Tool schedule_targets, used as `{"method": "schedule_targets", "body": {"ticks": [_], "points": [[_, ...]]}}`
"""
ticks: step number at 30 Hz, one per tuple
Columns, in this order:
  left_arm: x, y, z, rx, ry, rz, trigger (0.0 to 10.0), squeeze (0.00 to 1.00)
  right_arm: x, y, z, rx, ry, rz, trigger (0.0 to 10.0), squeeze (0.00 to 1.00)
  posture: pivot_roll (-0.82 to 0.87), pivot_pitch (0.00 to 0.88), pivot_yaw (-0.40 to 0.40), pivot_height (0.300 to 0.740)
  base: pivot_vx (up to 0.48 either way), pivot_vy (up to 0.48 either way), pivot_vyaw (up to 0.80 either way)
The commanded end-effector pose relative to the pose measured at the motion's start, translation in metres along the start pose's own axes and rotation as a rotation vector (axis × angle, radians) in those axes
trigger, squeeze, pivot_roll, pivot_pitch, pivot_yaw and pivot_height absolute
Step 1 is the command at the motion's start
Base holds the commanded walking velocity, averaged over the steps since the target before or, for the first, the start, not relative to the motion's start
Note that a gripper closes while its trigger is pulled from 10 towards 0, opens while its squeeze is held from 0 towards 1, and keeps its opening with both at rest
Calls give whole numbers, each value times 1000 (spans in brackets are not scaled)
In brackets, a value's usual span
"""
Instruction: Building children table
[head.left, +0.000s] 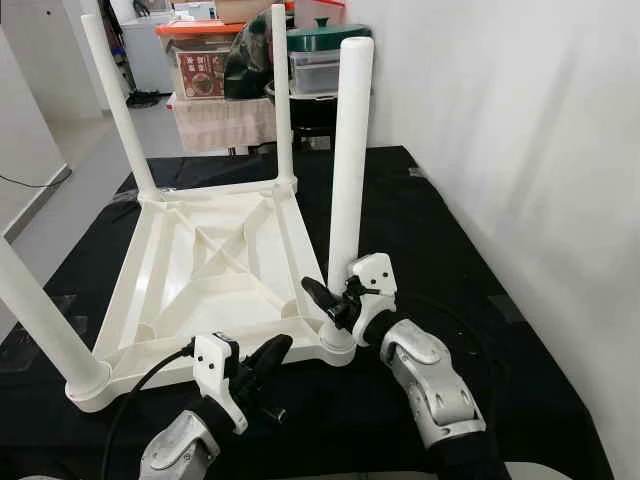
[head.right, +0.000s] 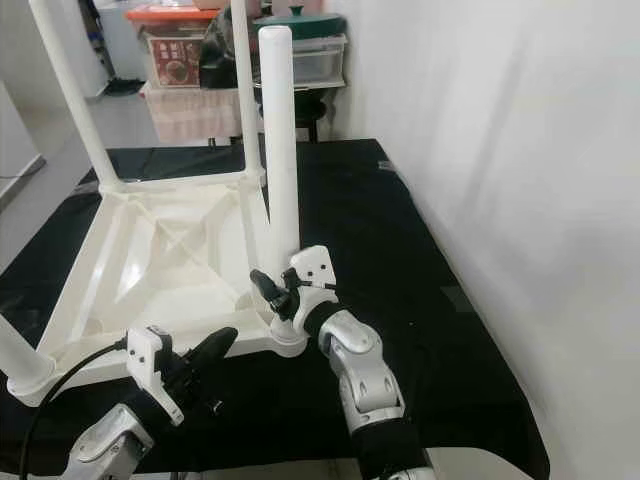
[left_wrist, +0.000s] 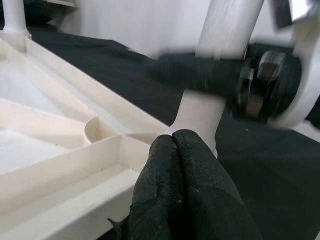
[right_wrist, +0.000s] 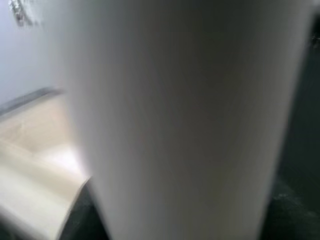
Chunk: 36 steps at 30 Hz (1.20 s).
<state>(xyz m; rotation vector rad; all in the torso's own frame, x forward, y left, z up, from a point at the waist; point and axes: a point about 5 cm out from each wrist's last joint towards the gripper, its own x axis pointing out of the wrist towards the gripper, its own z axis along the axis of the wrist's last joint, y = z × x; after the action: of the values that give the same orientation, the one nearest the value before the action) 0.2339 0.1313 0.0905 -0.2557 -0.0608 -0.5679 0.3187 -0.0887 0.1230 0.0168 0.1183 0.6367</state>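
Note:
A white plastic children's table (head.left: 170, 300) lies upside down on a black cloth (head.left: 430, 230). Its legs stand up at the far left (head.left: 118, 105), far right (head.left: 281, 95), near left (head.left: 35, 315) and near right (head.left: 350, 150). My right gripper (head.left: 333, 298) is shut on the near right leg just above its socket, with one black finger (head.left: 320, 297) showing on the leg's left side; that leg (right_wrist: 175, 115) looms close in the right wrist view. My left gripper (head.left: 268, 354) is shut on nothing, its fingertips (left_wrist: 175, 150) against the table's near rim beside that corner.
A white wall (head.left: 520, 150) runs along the right of the cloth. Behind the cloth stand storage boxes (head.left: 200, 60) and a green pot (head.left: 325, 40) on a covered stand. A black cable (head.left: 130, 400) loops from my left arm. Bare floor (head.left: 70, 150) lies to the left.

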Motion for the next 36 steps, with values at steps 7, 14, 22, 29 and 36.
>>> {"method": "schedule_targets", "body": {"ticks": [7,14,22,29,36], "points": [[1,0,-2,3,6,0,10000,0,0,-23,23,-20,-29,251,10000,0,13,0,10,740,0,0,0],[2,-6,-4,-33,30,-61,10000,0,-1,-41,34,-130,55,493,10000,0,24,0,2,740,0,0,0],[2,-9,-5,-25,37,-66,10000,0,7,-48,40,-94,72,548,0,0,25,0,-5,740,0,0,0],[2,-9,-5,-22,37,-63,10000,0,2,-55,31,-88,72,533,0,0,19,0,7,740,0,0,0],[0,-9,-4,-28,36,-61,10000,0,-5,-63,13,-97,76,314,0,0,8,0,9,740,0,0,0]]}}
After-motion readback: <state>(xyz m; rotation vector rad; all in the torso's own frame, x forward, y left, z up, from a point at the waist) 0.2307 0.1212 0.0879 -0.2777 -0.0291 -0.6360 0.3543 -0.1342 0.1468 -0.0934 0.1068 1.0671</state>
